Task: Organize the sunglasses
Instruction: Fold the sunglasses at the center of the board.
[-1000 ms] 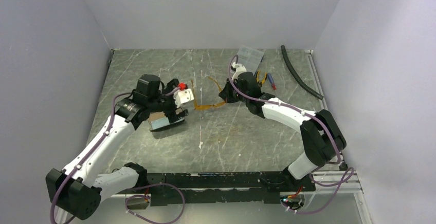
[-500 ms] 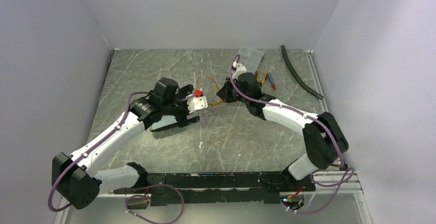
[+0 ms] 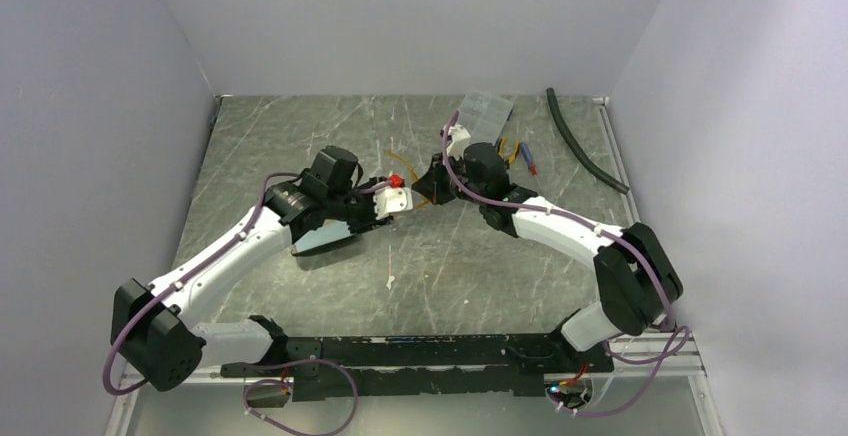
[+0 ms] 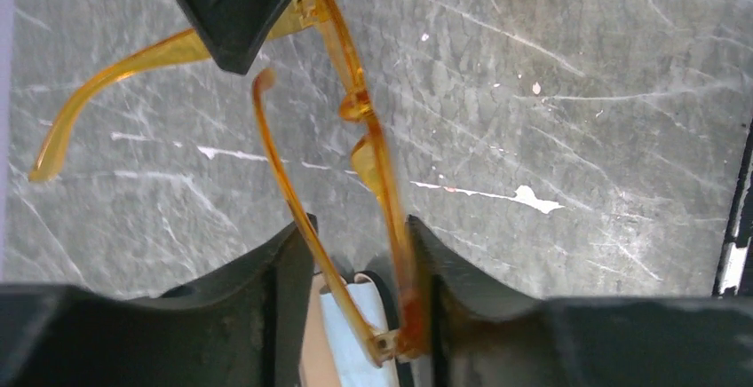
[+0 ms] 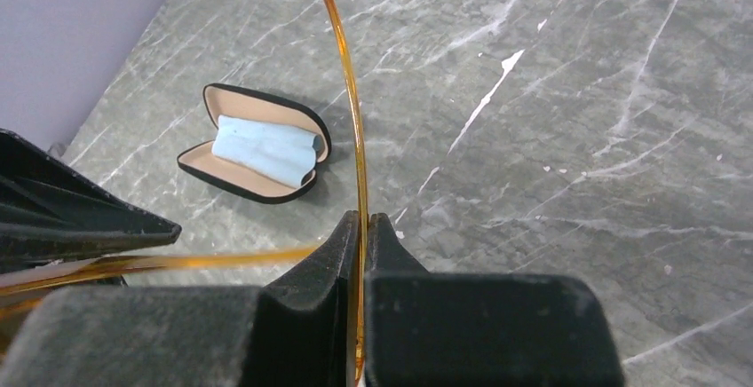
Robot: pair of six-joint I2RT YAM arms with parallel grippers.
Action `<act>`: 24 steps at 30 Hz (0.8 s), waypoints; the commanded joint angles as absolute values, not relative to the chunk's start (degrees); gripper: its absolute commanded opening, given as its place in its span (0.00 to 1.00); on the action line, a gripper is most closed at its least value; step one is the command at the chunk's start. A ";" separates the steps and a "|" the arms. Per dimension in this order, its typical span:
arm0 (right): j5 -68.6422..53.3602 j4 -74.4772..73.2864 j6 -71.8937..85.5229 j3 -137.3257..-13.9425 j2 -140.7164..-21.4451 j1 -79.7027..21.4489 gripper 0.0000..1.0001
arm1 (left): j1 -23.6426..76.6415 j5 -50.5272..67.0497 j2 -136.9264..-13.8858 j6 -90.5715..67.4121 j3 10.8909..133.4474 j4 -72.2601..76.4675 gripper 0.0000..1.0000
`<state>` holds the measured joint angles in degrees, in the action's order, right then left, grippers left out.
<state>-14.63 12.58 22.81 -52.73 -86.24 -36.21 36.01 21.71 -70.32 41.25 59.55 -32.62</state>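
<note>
Translucent orange plastic sunglasses held above the grey tabletop, long axis running between both arms. Right gripper jaws clenched on 1 end; left gripper jaws are closing around the opposite hinge corner. Open black case lies nearer your left arm.

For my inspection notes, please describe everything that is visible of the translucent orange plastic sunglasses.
The translucent orange plastic sunglasses have a wraparound front, nose pads and two thin arms. One hinge corner sits between the left gripper's fingers, that arm half folded. The right gripper pinches the other arm, spread outward.
</note>
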 commanded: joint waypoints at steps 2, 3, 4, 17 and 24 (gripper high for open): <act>-17.10 12.97 16.63 -52.15 -82.57 -36.26 0.00 | 36.30 27.04 -69.29 40.80 61.79 -34.43 0.33; -16.99 12.44 16.06 -52.01 -82.39 -36.22 0.00 | 36.25 27.19 -69.07 40.77 61.46 -34.73 0.30; -16.89 12.16 15.42 -51.84 -82.22 -36.22 0.00 | 36.17 27.30 -68.85 40.77 61.13 -34.89 0.29; -7.35 4.43 11.74 -51.05 -84.89 -36.26 0.00 | 30.34 25.90 -64.29 39.47 56.68 -32.68 0.90; -0.26 2.61 15.10 -50.23 -90.47 -36.44 0.00 | 27.24 25.53 -65.00 38.45 50.41 -27.17 0.84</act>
<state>-5.58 3.55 13.23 -50.78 -87.83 -36.36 27.53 24.51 -64.82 40.56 53.76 -31.70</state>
